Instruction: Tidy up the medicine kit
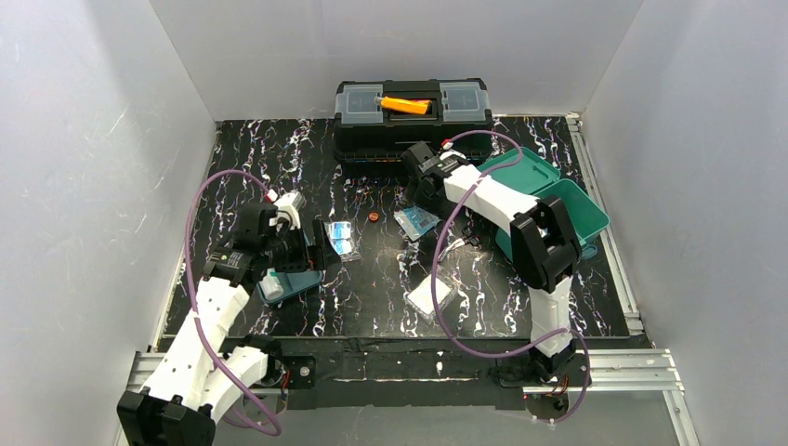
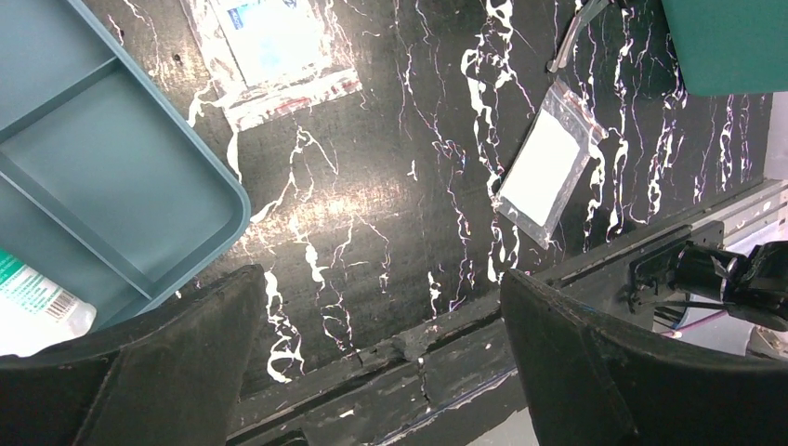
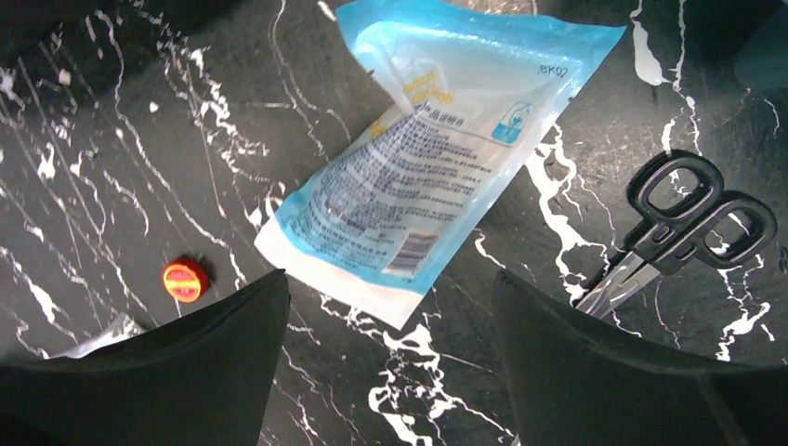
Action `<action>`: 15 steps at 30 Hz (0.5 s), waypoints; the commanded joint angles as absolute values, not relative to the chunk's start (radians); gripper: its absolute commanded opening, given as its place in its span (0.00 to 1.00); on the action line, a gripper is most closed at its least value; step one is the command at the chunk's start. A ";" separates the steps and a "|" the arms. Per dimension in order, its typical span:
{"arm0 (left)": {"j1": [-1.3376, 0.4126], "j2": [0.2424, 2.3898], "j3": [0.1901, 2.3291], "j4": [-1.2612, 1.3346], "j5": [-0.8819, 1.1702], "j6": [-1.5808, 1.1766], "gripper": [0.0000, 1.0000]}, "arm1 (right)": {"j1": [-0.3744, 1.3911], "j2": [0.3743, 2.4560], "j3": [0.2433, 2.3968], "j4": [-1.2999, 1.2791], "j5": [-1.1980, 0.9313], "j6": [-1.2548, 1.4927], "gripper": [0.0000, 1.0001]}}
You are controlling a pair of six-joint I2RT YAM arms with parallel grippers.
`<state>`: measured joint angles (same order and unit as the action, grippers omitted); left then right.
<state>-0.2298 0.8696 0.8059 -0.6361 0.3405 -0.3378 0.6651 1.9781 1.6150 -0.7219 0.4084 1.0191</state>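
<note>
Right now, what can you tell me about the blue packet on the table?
The blue packet is a flat, shiny plastic pouch, light blue at the edges, white in the middle, with small print and a barcode. It lies flat and slanted on the black marbled table. Only the table touches it.

top: high, far, behind arm bases (image 1: 553, 358) at frame bottom, looking down; whole table (image 1: 372, 321) seen.
left wrist: close, facing down; tray (image 2: 111, 177) at frame left.
right wrist: close, facing down.
shared top/left: tray, bag (image 2: 548, 167).
shared top/right: pouch (image 3: 437, 158), cap (image 3: 185, 280).
</note>
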 commanded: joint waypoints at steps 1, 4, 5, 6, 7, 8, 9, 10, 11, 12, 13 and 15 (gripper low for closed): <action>-0.243 0.862 0.804 -0.655 0.327 -0.342 0.98 | 0.643 2.016 1.692 -0.790 0.478 1.124 0.85; -0.248 0.865 0.805 -0.660 0.323 -0.343 0.98 | 0.630 2.042 1.704 -0.802 0.493 1.164 0.84; -0.250 0.862 0.805 -0.660 0.319 -0.344 0.98 | 0.626 2.051 1.708 -0.803 0.497 1.176 0.84; -0.254 0.860 0.804 -0.660 0.314 -0.345 0.98 | 0.622 2.061 1.711 -0.804 0.497 1.187 0.84; -0.257 0.859 0.804 -0.661 0.311 -0.345 0.98 | 0.618 2.071 1.715 -0.801 0.496 1.194 0.83; -0.261 0.859 0.804 -0.662 0.309 -0.345 0.98 | 0.615 2.079 1.721 -0.800 0.494 1.200 0.83; -0.263 0.861 0.804 -0.662 0.307 -0.345 0.98 | 0.614 2.090 1.729 -0.799 0.496 1.203 0.83; -0.266 0.863 0.805 -0.665 0.304 -0.345 0.98 | 0.613 2.102 1.737 -0.800 0.496 1.204 0.83; -0.268 0.865 0.805 -0.668 0.304 -0.346 0.98 | 0.612 2.116 1.748 -0.803 0.494 1.204 0.83; -0.270 0.865 0.807 -0.668 0.303 -0.345 0.98 | 0.611 2.129 1.760 -0.813 0.493 1.204 0.82; -0.271 0.865 0.806 -0.668 0.300 -0.345 0.98 | 0.611 2.147 1.772 -0.823 0.492 1.206 0.82; -0.273 0.864 0.807 -0.670 0.289 -0.345 0.98 | 0.611 2.165 1.786 -0.830 0.486 1.209 0.79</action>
